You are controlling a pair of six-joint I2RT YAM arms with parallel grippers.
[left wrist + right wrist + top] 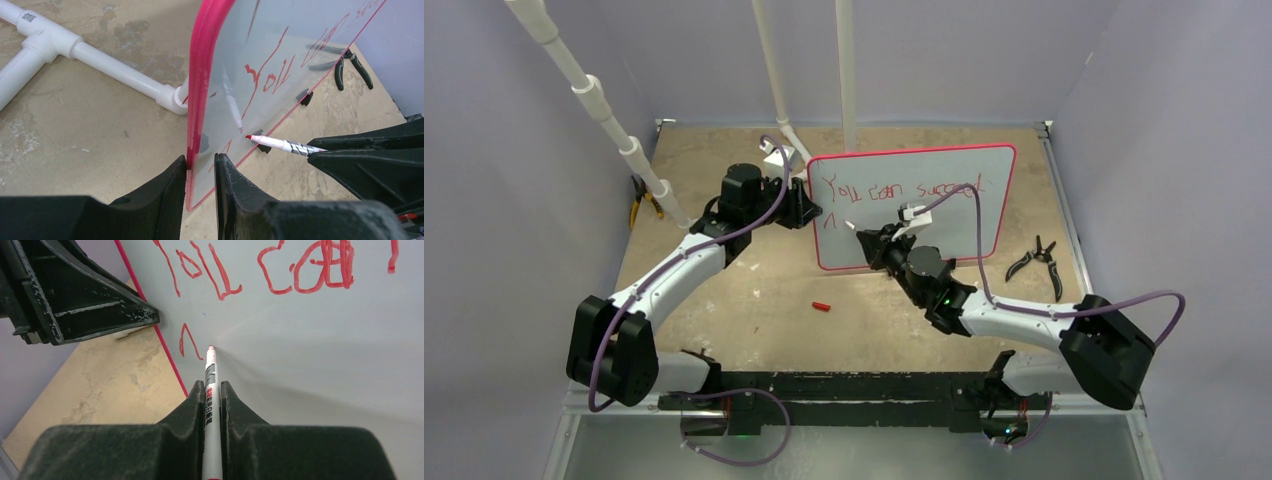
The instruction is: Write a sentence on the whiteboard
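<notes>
Whiteboard [310,365], perhaps against marker [210,365] in right tool [212,387]

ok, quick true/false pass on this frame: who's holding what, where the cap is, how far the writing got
1. The left pincer clamps the left edge of the whiteboard. True.
2. The right pincer is empty. False: it is shut on the marker, whose tip is at the board face.
3. The marker is capped. False: its tip is bare, and a small red cap lies on the table in front of the board.
4. The sentence has a full top line, and only one stroke sits below it. True.
5. The black pliers lie on the board. False: they lie on the table to its right.
</notes>
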